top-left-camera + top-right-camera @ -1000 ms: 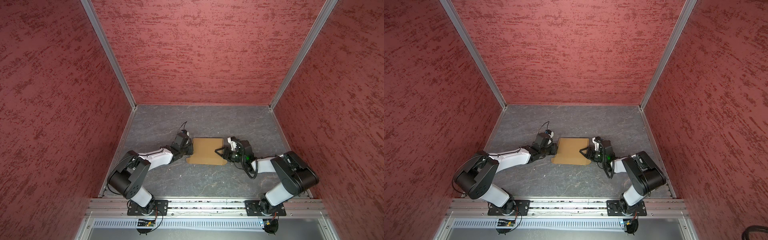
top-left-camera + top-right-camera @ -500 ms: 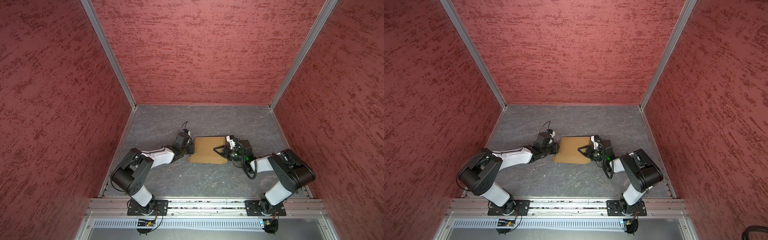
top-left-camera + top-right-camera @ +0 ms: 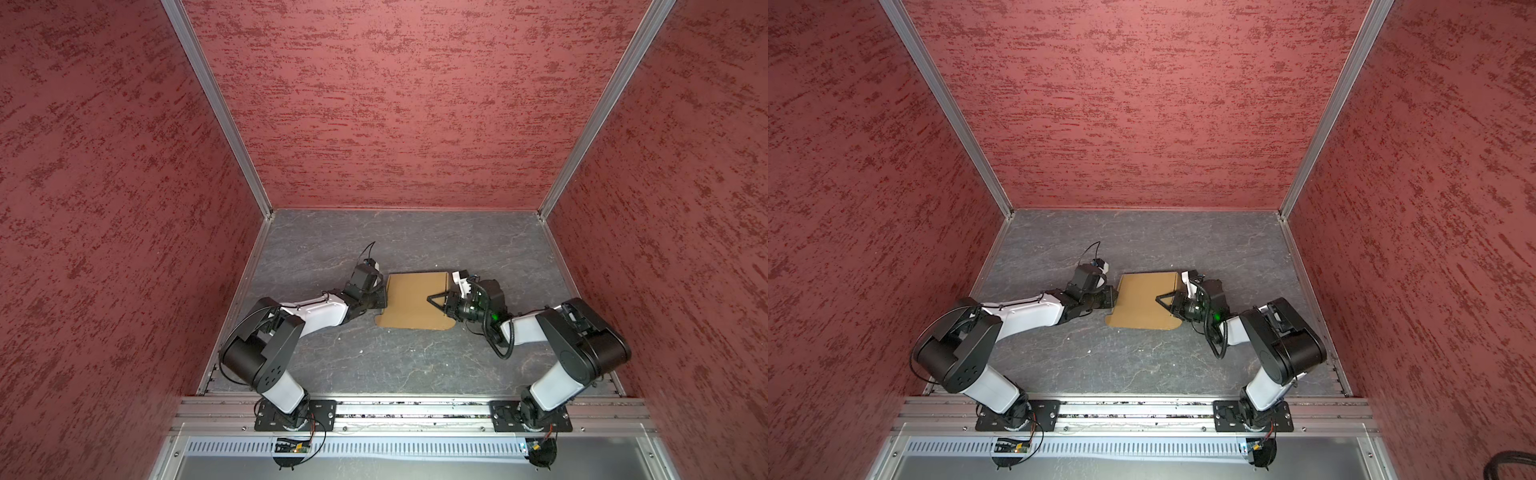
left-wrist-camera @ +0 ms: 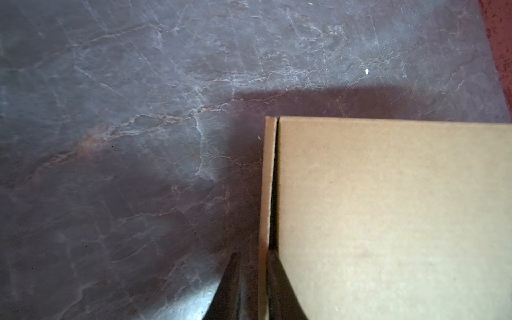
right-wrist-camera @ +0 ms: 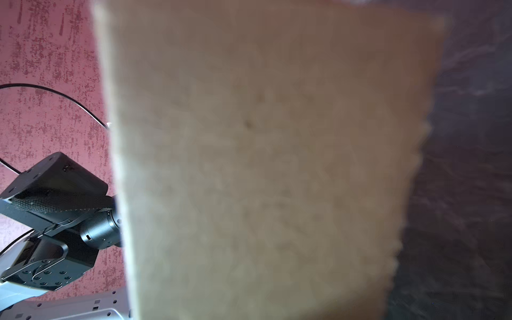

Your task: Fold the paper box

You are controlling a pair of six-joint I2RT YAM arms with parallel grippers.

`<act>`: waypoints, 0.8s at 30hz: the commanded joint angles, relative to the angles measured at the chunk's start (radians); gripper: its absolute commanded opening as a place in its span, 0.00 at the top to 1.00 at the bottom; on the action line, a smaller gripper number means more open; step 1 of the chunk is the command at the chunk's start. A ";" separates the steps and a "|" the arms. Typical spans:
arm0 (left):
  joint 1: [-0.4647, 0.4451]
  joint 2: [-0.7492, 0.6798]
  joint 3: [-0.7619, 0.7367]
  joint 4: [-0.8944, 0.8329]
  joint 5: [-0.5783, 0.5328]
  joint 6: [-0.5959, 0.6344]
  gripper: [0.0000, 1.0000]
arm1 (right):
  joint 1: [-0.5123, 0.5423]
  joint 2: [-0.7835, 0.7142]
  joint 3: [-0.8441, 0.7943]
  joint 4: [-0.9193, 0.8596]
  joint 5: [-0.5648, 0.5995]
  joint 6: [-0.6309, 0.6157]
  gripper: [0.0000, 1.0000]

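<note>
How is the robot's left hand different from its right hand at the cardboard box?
The left hand sits at the paper box's left edge, while the right hand reaches in over its right side. The left hand's fingers stand on either side of a thin side flap, with a little gap showing. The right hand's fingers hide behind blurry cardboard in its own camera, so I can't tell if it's open or shut. Both hands are black and at the box.

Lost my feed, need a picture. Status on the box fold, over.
Left gripper: jaws slightly apart, astride paper box side wall. Right gripper over its right edge, jaws unclear. Box low on table; nothing else in the way.
</note>
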 commanded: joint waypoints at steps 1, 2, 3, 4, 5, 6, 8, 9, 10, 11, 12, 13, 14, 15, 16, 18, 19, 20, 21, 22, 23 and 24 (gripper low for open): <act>0.009 -0.030 0.009 -0.072 0.009 0.004 0.77 | 0.004 -0.010 0.016 0.021 0.012 -0.018 0.59; 0.012 -0.037 0.012 -0.075 0.009 0.004 0.76 | 0.004 -0.010 0.017 0.022 0.012 -0.019 0.59; 0.015 -0.046 0.015 -0.080 0.009 0.005 0.75 | 0.004 -0.011 0.017 0.023 0.012 -0.020 0.60; 0.018 -0.054 0.016 -0.085 0.011 0.007 0.73 | 0.004 -0.011 0.017 0.026 0.012 -0.019 0.60; 0.022 -0.062 0.021 -0.090 0.012 0.007 0.72 | 0.004 -0.011 0.017 0.026 0.012 -0.019 0.61; 0.026 -0.069 0.023 -0.097 0.012 0.008 0.70 | 0.004 -0.010 0.017 0.029 0.012 -0.018 0.61; 0.033 -0.090 0.028 -0.108 0.016 0.010 0.68 | 0.004 -0.011 0.017 0.037 0.012 -0.017 0.62; 0.039 -0.100 0.029 -0.117 0.019 0.011 0.67 | 0.004 -0.010 0.020 0.038 0.012 -0.015 0.62; 0.044 -0.111 0.031 -0.125 0.020 0.013 0.66 | 0.003 -0.009 0.020 0.040 0.010 -0.015 0.62; 0.051 -0.129 0.033 -0.134 0.020 0.016 0.64 | 0.001 -0.007 0.022 0.043 0.009 -0.013 0.62; 0.060 -0.149 0.031 -0.144 0.023 0.018 0.61 | 0.002 -0.005 0.025 0.045 0.006 -0.011 0.62; 0.069 -0.166 0.028 -0.152 0.027 0.019 0.59 | 0.000 -0.006 0.027 0.049 0.002 -0.010 0.62; 0.085 -0.188 0.025 -0.159 0.042 0.021 0.57 | 0.000 -0.005 0.031 0.052 -0.001 -0.007 0.62; 0.102 -0.211 0.019 -0.165 0.063 0.022 0.54 | -0.001 -0.005 0.035 0.054 -0.008 -0.007 0.63; 0.120 -0.229 0.012 -0.164 0.085 0.024 0.51 | -0.003 -0.005 0.038 0.054 -0.012 -0.003 0.63; 0.170 -0.272 -0.009 -0.157 0.165 0.025 0.41 | -0.006 -0.010 0.048 0.053 -0.024 -0.002 0.63; 0.194 -0.287 -0.021 -0.145 0.212 0.027 0.35 | -0.007 -0.012 0.051 0.050 -0.030 -0.002 0.63; 0.223 -0.302 -0.035 -0.131 0.265 0.025 0.27 | -0.008 -0.018 0.056 0.047 -0.037 -0.001 0.63; 0.248 -0.315 -0.051 -0.108 0.319 0.022 0.22 | -0.008 -0.025 0.063 0.038 -0.046 -0.003 0.64; 0.269 -0.323 -0.065 -0.091 0.360 0.021 0.19 | -0.010 -0.033 0.068 0.027 -0.054 -0.006 0.64; 0.290 -0.331 -0.079 -0.070 0.402 0.015 0.17 | -0.010 -0.044 0.076 0.009 -0.062 -0.012 0.64; 0.312 -0.335 -0.094 -0.044 0.452 0.005 0.15 | -0.013 -0.061 0.084 -0.018 -0.068 -0.023 0.64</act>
